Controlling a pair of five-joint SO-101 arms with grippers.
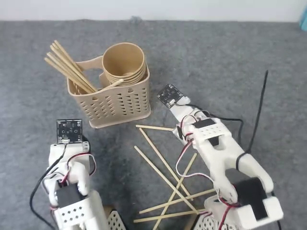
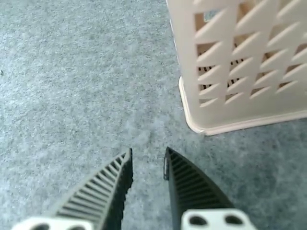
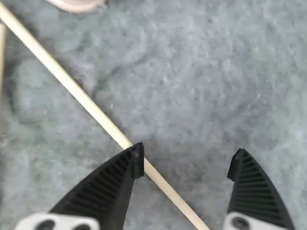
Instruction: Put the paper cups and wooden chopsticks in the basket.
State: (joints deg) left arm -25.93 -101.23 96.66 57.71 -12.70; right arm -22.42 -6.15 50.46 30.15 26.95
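The beige slotted basket (image 1: 120,103) stands on the grey carpet and holds a stack of paper cups (image 1: 123,62) and a bundle of wooden chopsticks (image 1: 69,67). Several loose chopsticks (image 1: 165,163) lie crossed on the carpet in front of it. My right gripper (image 3: 188,155) is open wide, low over the carpet. One chopstick (image 3: 72,86) runs slantwise under one finger and into the gap. This looks like the stick (image 1: 153,128) nearest the basket. My left gripper (image 2: 147,154) is slightly open and holds nothing, with the basket's (image 2: 240,72) corner just ahead.
A black cable (image 1: 259,110) trails along the carpet at the right. The arms' perforated bases (image 1: 115,220) sit at the near edge. Bare grey carpet spreads left of the basket and behind it.
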